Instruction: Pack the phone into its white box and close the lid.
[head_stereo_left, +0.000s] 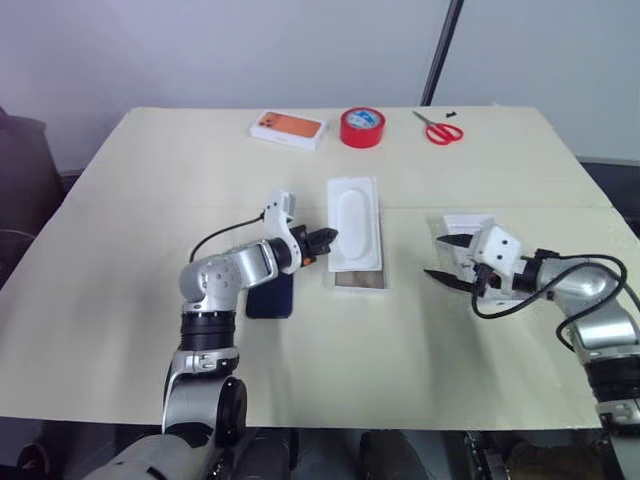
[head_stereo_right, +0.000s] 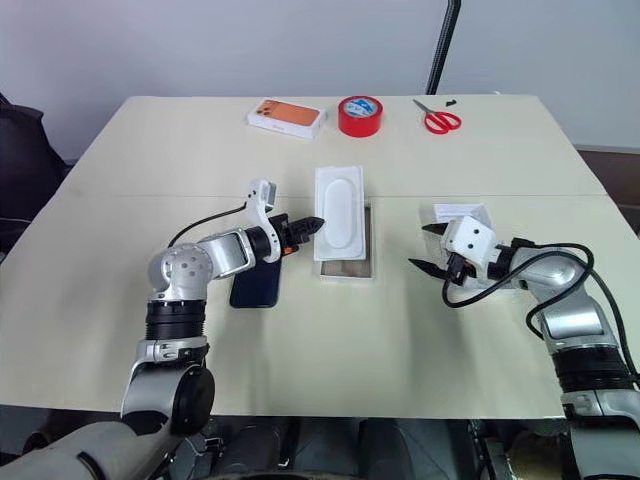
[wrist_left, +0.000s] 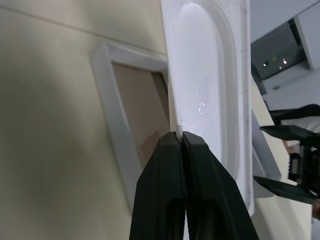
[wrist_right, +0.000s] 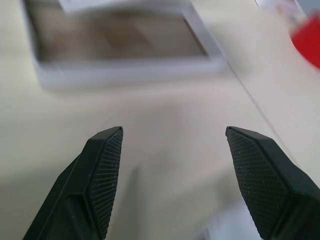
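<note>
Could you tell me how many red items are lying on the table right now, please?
2: a roll of red tape at the far edge, between the orange-topped box and the red-handled scissors, which lie toward the robot's right. Nothing appears hidden.

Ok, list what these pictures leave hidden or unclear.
- phone: its upper part is covered by the left arm in the head views.
- white box: the white insert lies over most of it; floor blurred in the right wrist view.
- lid: mostly behind the right hand.
</note>
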